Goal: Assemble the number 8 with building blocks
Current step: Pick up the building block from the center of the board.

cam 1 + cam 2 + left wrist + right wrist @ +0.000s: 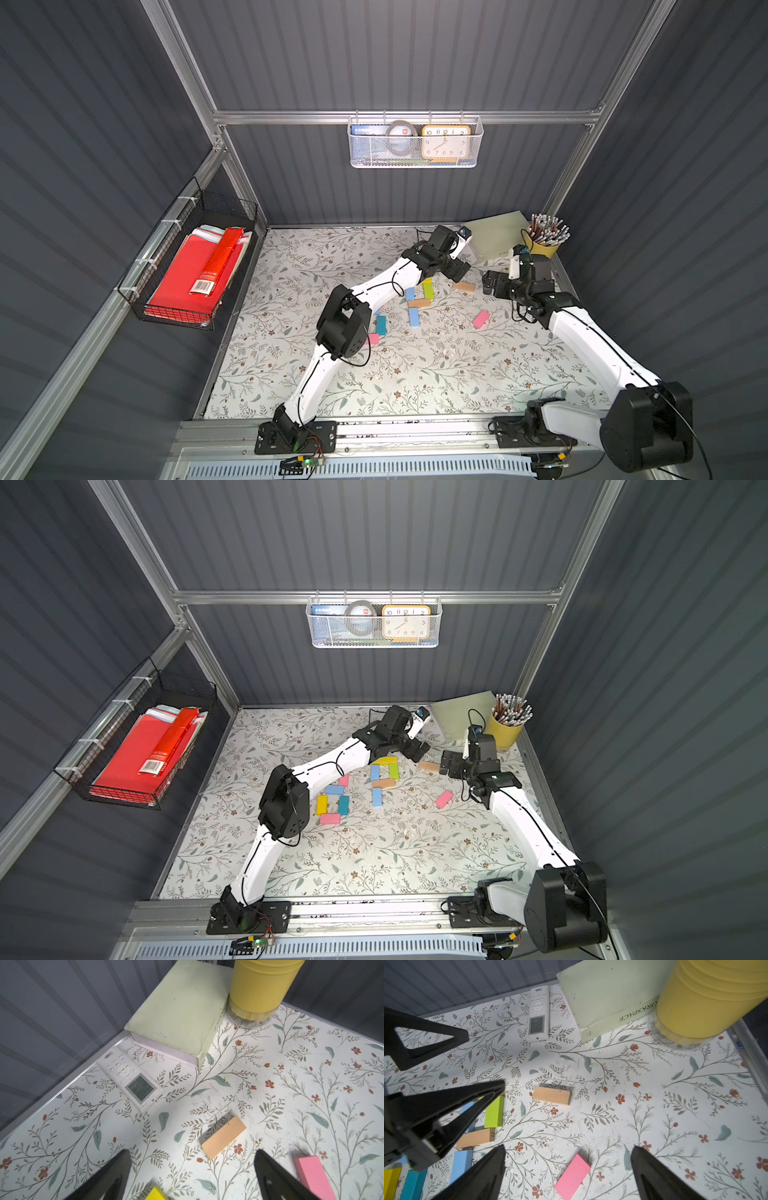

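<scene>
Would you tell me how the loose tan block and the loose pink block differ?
The loose tan block is bare wood; the loose pink block is painted. The tan one lies crosswise, farther back; the pink one lies diagonally, nearer the front. Both lie flat, ungripped.

Both spread wide: left hand (417, 751), right hand (448, 766).

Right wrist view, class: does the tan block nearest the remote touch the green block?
No, that tan block lies alone, with bare table between it and the green block.
</scene>
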You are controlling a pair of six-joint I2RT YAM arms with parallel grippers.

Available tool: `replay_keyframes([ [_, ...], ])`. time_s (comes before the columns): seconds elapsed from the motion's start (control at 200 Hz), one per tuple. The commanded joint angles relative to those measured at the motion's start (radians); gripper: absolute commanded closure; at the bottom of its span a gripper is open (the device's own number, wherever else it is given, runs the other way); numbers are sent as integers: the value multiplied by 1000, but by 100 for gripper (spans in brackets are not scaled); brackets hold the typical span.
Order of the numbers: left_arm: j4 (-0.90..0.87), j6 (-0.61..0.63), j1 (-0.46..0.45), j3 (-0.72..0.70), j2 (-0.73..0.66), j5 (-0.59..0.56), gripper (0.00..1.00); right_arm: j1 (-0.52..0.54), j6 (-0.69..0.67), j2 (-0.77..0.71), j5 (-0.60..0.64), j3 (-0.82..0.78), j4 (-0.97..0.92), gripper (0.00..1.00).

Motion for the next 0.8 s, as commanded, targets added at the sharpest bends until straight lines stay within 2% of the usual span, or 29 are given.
replay_keyframes([
  [0.0, -58, 59, -9, 49, 49, 25, 4, -19, 18, -34, -6, -12, -14, 1],
  [0.275, -70, 92, -25, 84, 136, 56, 5, -59, 36, -57, -58, -35, -11, 1],
  [0.795, -63, 118, -29, 146, 256, 114, 6, -67, 36, -54, -112, -57, 0, 1],
])
